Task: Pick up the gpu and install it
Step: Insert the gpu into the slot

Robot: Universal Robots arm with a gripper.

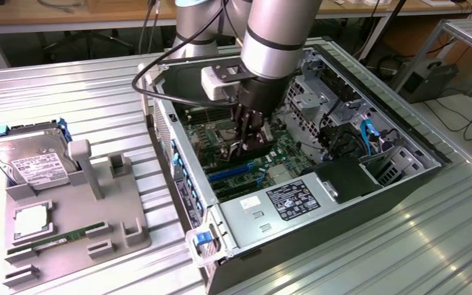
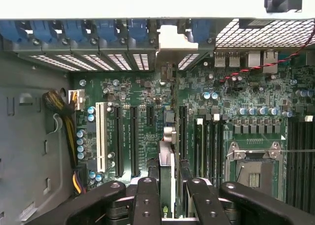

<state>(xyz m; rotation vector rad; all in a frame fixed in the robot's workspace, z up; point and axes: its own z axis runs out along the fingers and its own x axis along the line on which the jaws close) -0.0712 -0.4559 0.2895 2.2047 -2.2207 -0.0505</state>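
Fingers: the two black fingers are closed on the gpu, one on each face; the card is seen edge-on between them.
Gripper: the gripper is lowered inside the open computer case, just above the motherboard; in the exterior view it is set near the middle of the case.
Gpu position: it is held upright on its edge, within the row of expansion slots, between a black slot on one side and another on the other.
Long axis: it runs from the fingers straight away to the slotted case wall on the exterior view's left; the pale end bracket is met there, among the blue clips.
Seating: whether the card's edge is already pressed into a slot cannot be told, since the lower edge is hidden by the card itself.
Elsewhere: a hard drive is left on the grey fixture, well apart on the exterior view's left.
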